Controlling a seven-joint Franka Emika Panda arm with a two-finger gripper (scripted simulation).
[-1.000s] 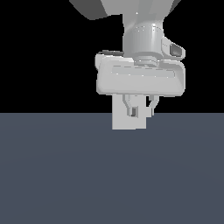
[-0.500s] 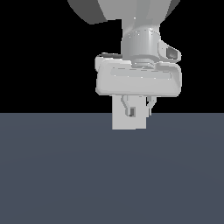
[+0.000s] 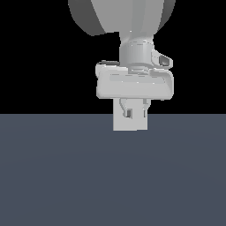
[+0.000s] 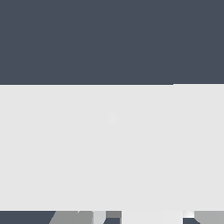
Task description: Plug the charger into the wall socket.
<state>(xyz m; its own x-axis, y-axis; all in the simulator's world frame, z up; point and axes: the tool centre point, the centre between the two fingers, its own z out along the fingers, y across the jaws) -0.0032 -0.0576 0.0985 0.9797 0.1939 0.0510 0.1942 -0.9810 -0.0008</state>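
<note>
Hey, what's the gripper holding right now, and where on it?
The gripper appears shut on a white block, probably the charger, gripped at its upper sides.

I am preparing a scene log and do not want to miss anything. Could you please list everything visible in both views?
white block: one, plain white, directly behind the pincer's fingers in the exterior view. No holes show, so I cannot tell whether it is the charger or the wall socket.
white surface: fills the middle of the wrist view, with a small step in its edge. It may be one thing or two.
floor: one, dark grey-blue, lower half of the exterior view.
backdrop: black, above the floor.
arm: one, grey-white, coming down from above.
pincer: one, light grey, fingers apart and pointing down. Whether it grips anything is unclear.
</note>
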